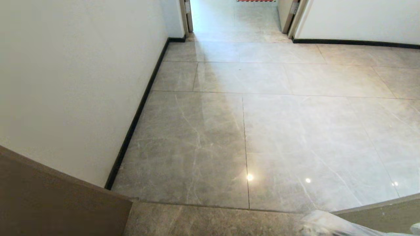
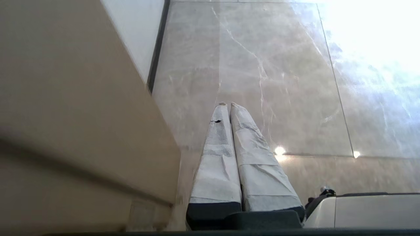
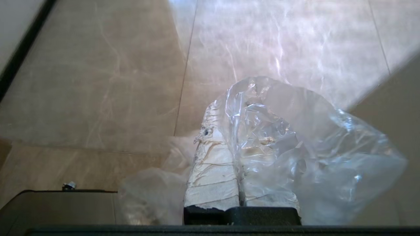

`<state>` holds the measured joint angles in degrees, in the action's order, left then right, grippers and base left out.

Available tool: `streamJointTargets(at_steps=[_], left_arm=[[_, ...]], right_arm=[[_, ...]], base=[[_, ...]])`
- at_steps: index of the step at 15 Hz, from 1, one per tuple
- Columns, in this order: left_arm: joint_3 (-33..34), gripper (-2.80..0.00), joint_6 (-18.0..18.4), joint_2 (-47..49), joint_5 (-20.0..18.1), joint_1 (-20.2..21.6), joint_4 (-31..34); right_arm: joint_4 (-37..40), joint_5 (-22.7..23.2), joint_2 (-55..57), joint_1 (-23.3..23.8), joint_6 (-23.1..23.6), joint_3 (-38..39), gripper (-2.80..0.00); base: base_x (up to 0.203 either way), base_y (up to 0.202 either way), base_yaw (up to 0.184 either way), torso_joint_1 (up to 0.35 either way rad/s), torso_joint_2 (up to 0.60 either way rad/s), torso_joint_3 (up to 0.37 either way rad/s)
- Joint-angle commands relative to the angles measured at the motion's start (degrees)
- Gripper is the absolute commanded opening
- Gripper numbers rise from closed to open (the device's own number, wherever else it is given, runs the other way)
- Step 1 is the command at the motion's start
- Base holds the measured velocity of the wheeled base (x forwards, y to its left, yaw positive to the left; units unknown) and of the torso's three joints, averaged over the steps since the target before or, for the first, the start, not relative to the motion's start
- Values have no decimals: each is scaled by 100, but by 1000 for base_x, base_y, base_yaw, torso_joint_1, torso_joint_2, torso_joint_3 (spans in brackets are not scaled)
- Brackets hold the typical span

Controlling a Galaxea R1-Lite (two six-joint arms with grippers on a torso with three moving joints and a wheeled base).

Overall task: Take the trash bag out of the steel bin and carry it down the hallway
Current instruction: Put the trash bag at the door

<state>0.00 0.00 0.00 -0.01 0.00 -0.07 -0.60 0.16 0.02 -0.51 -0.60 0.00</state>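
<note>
White wall (image 1: 72,91) runs along the left, edged at its foot by black skirting (image 1: 137,111). A brown door panel (image 1: 55,200) stands at the near left corner. An open doorway (image 1: 236,16) lies at the far end, with a red-and-white striped strip (image 1: 256,0) on the floor beyond it.

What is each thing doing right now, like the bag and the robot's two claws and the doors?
trash bag: out of the bin, pinched and hanging from the right gripper, crinkled.
right gripper: shut on the trash bag.
left gripper: shut, holding nothing.
hallway floor: glossy, with light spots shining on it.
doorway at the far end: open.
steel bin: not in view.
</note>
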Motion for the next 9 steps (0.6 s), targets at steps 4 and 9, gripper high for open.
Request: streamJointTargets(at_steps=[4, 9], left_arm=[[0, -280, 0, -1, 1, 0, -1], [0, -280, 0, 0, 1, 0, -1]], right_arm=[[0, 2, 6, -2, -2, 9, -280], [-2, 2, 6, -2, -2, 9, -280]], base=[[194, 0, 0, 2, 3, 0], [191, 0, 0, 4, 3, 2]])
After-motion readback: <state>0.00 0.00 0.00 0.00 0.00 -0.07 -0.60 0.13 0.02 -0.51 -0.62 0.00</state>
